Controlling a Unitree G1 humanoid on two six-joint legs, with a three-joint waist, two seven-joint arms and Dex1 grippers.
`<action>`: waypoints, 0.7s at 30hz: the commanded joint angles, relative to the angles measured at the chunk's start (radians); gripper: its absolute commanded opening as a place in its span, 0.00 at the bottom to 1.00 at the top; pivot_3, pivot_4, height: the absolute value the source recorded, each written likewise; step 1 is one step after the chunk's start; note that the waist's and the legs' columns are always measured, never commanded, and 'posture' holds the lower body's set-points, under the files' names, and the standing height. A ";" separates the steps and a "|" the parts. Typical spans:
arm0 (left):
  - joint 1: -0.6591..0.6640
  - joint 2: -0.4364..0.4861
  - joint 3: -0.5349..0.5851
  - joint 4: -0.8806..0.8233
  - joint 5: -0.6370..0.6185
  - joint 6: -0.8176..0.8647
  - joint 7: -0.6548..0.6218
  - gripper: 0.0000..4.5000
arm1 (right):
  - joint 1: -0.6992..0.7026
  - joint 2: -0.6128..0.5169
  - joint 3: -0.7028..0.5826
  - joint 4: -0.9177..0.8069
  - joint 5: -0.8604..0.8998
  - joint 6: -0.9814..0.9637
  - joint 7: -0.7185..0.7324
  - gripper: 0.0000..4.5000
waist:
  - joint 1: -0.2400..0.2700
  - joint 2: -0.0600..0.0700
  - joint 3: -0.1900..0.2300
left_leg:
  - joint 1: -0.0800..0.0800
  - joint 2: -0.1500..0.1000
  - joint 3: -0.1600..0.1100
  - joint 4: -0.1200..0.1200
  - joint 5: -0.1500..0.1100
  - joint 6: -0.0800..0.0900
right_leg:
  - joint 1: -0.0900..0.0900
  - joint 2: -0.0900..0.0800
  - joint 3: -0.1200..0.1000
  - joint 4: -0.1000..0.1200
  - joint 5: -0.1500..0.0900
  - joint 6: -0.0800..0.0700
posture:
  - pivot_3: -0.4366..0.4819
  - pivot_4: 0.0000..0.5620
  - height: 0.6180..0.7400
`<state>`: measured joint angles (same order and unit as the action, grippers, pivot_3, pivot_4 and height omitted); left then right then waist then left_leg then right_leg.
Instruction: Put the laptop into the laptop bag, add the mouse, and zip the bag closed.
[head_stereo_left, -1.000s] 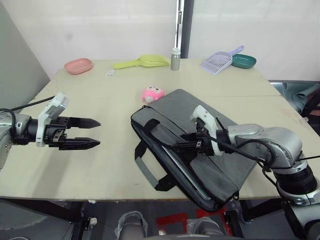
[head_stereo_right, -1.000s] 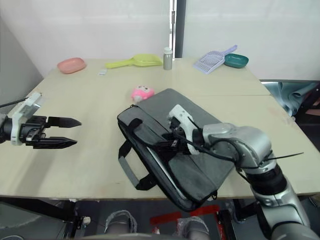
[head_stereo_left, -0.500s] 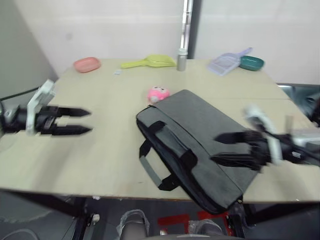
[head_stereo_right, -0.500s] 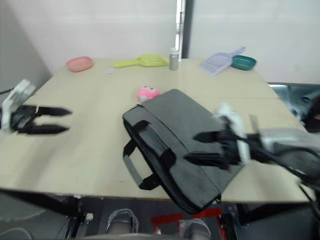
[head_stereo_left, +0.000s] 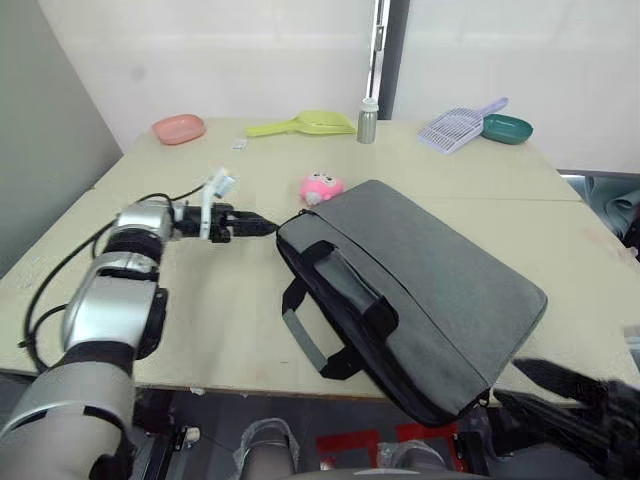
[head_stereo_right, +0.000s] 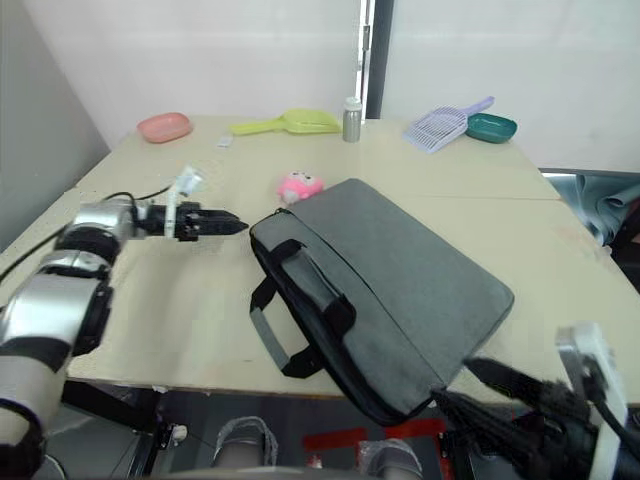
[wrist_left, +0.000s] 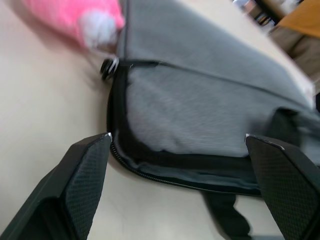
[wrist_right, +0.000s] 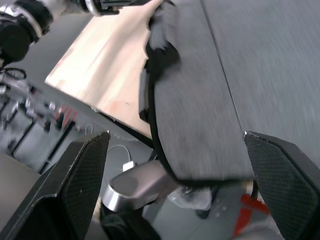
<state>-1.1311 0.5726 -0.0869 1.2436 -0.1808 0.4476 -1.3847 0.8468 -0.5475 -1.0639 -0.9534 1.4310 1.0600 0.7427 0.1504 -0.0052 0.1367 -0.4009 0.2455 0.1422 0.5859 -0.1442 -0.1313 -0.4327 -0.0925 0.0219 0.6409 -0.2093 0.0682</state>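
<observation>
Left hand (head_stereo_left: 262, 227) moved to laptop bag (head_stereo_left: 440, 290) corner, open, empty, right hand (head_stereo_right: 520, 400) withdrawn, open, bag diagonal

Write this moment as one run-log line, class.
left hand: open, at laptop bag corner | right hand: open, off table edge | bag: on table

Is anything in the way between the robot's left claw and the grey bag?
Nothing visible. The left gripper, open, is right beside the laptop bag corner, with bare table between. The pink plush toy sits off to the side, behind.
</observation>
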 joint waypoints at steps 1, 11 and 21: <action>-0.048 -0.023 0.024 0.050 0.043 -0.061 0.081 1.00 | 0.091 0.036 -0.008 -0.073 0.010 -0.107 0.017 0.99 | -0.005 -0.001 0.000 | 0.000 0.000 0.000 -0.001 0.000 0.000 | 0.000 0.000 0.000 -0.001 0.000 0.000 | 0.48 0.27 1.00; -0.038 -0.128 0.120 0.102 0.068 -0.068 0.237 0.88 | 0.387 0.052 0.178 -0.094 0.010 -0.381 0.051 1.00 | 0.001 -0.001 0.000 | -0.001 -0.001 -0.003 -0.010 -0.001 0.001 | 0.005 0.000 -0.005 -0.017 0.001 0.002 | 0.48 0.27 1.00; -0.013 -0.100 0.144 0.085 0.089 -0.009 0.107 0.11 | 0.474 0.028 0.398 -0.094 -0.061 -0.541 -0.009 1.00 | 0.000 0.000 0.001 | 0.000 -0.002 -0.011 -0.012 -0.001 0.000 | 0.014 -0.002 -0.014 -0.023 0.001 0.003 | 0.48 0.27 1.00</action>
<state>-1.1534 0.4532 0.0581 1.3394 -0.1112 0.4275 -1.2553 1.3019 -0.5093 -0.6868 -1.0311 1.3901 0.5439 0.7328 0.1507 -0.0049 0.1377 -0.4006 0.2439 0.1310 0.5734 -0.1448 -0.1309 -0.4184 -0.0942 0.0069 0.6167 -0.2086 0.0711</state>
